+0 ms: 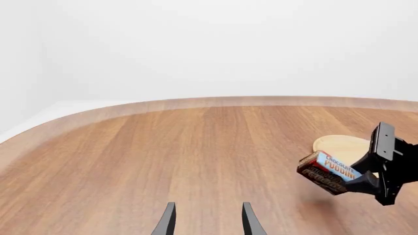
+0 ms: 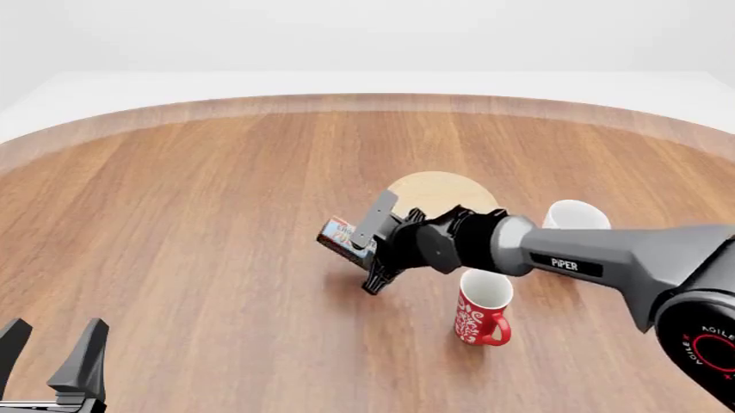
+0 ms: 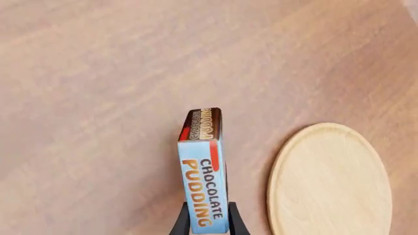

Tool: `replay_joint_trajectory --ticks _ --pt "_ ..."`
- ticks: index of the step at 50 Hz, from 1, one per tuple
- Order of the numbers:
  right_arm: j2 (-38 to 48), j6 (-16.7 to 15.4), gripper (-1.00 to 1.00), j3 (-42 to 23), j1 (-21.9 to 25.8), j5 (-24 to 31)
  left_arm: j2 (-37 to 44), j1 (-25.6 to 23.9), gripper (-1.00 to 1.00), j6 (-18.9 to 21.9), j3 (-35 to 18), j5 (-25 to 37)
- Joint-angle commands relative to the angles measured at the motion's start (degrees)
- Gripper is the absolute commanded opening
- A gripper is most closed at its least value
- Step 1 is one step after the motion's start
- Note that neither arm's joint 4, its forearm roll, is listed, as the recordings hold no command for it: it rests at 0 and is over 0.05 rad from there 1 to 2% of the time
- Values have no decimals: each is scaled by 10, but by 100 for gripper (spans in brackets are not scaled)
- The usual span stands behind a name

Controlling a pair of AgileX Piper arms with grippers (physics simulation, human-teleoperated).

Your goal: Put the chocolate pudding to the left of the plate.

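Observation:
The chocolate pudding (image 2: 341, 237), a small brown carton with a blue band, is held in my right gripper (image 2: 370, 249), which is shut on it above the table, just left of the plate (image 2: 442, 195). The right wrist view shows the carton (image 3: 203, 171) between the fingers, with the tan wooden plate (image 3: 330, 181) beside it. The left wrist view shows the carton (image 1: 328, 171) tilted, off the table, in front of the plate (image 1: 343, 147). My left gripper (image 2: 52, 353) is open and empty at the near left; it also shows in the left wrist view (image 1: 207, 220).
A red patterned mug (image 2: 483, 310) stands near the right arm, in front of the plate. A white mug (image 2: 574, 215) stands to the right of the plate. The round wooden table (image 2: 172, 215) stretches wide to the left.

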Motion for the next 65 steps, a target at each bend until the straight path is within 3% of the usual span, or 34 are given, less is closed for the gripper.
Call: replay_joint_trajectory --ticks 1,16,29,33,37,39,40,41,42,60,65 --pt "-48 11 -100 18 6 5 0 0 100 0 0 0" --pt "-121 -9 -100 13 -5 45 0 0 100 0 0 0" --pt "-127 -29 -100 -47 -14 107 0 0 100 0 0 0" --pt "-116 -30 -100 -88 -19 138 0 0 100 0 0 0" --pt "-102 3 -100 -139 -11 176 0 0 100 0 0 0" --pt "-92 -2 -100 -161 -17 185 0 0 100 0 0 0" --pt "-90 19 -100 -184 -8 196 0 0 100 0 0 0" --pt "-90 19 -100 -185 -8 196 0 0 100 0 0 0" --pt "-67 -4 -100 -212 -25 210 0 0 100 0 0 0" --pt "81 2 -100 -439 -55 301 0 0 100 0 0 0" --pt "104 7 -100 -466 -55 314 0 0 100 0 0 0"
